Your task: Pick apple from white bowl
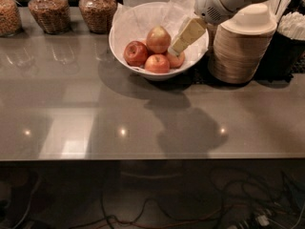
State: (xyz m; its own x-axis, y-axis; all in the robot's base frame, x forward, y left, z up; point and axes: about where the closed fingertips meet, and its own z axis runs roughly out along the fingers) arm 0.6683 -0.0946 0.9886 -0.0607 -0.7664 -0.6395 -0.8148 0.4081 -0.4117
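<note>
The white bowl [125,46], lined with crinkled white tissue, stands at the back of the grey counter. In it the apple [158,38], the tallest one, red-orange with a yellowish blush, sits at the back middle. A darker red apple [136,53] lies to its left, a smaller one [157,64] in front and another [176,59] to the right. My gripper [179,43] hangs from the white arm at the upper right. Its cream fingers point down-left over the bowl's right side, just right of the apple and above the right small apple.
A stack of beige disposable bowls [243,44] stands right of the white bowl, close under the arm. A dark holder with white straws [291,25] is at the far right. Three glass jars of grain [97,6] line the back left. The counter's front edge [143,159] runs across below.
</note>
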